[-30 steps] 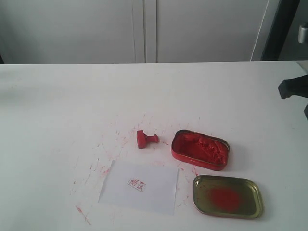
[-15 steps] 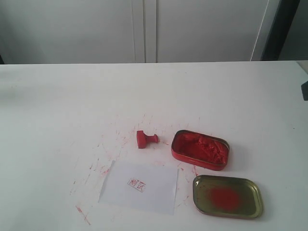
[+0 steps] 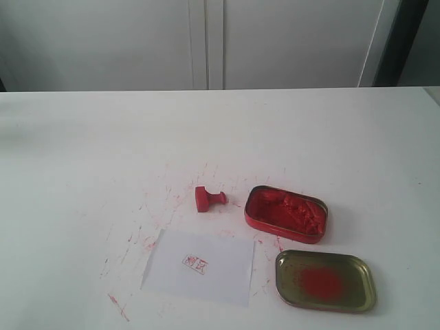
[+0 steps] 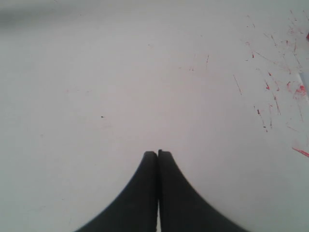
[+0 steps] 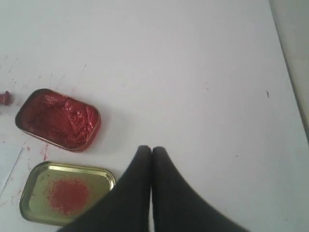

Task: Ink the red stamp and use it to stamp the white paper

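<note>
Since the white paper (image 3: pixel 223 275) already bears a print (image 3: pixel 196 263) and the red stamp (image 3: pixel 208 199) lies tipped near it, around the middle of the worktop (image 3: pixel 82 144), restamping would need it righted first; left gripper (image 4: pixel 158 153) and right gripper (image 5: pixel 152 149) jaws pressed together, empty.

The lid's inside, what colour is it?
Gold lid with a red smear; exterior view shows best.

The left gripper (image 4: pixel 158 153) hung over the table (image 4: pixel 96 87) with its two black fingers (image 4: pixel 137 198) pressed together along their length, tips touching and nothing between them. The right gripper (image 5: pixel 151 149) hovered above the same table, its dark fingers (image 5: pixel 171 198) likewise closed flat against each other, empty.
</note>
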